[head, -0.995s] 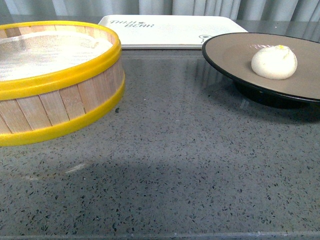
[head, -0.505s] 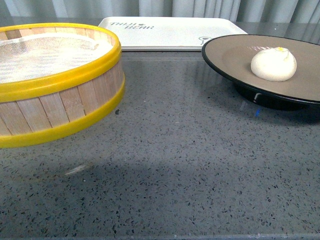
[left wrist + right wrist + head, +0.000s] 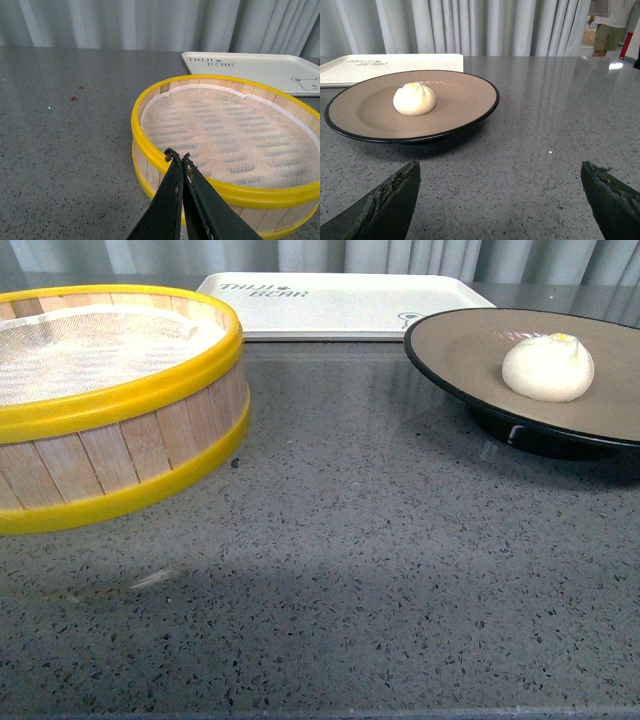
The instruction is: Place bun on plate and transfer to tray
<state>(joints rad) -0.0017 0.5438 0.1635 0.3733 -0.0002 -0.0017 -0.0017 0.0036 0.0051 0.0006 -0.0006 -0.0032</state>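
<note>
Closest in, the left gripper [image 3: 178, 156] has its two black jaws pressed together with nothing between them, tips poised just over the near yellow rim of the wooden steamer basket [image 3: 120, 455]. The right gripper [image 3: 499, 167] is spread wide; its dark fingers [image 3: 390, 202] stand far apart above bare counter, short of the plate and holding nothing.

The speckled grey stone countertop [image 3: 360, 570] runs empty across the foreground. On its left side sits the steamer basket, pale wooden slats banded in yellow at top and bottom, lined with a white mesh cloth [image 3: 235, 135] that lies flat and bare. A couple of small red marks [image 3: 74, 98] show on the counter off to one side of the basket.

To the right, well apart from the basket, the plate [image 3: 470, 345] rests on its black foot, tan inside with a glossy black rim. The bun [image 3: 547, 367] sits on the plate's inner face, upright, its little yellow dot on top.

Behind both lies the off-white tray [image 3: 350, 305], flat on the counter, dark lettering [image 3: 265, 289] near its left end; the plate's far rim overlaps its right corner from the front. Grey curtains [image 3: 400, 255] hang at the back.
</note>
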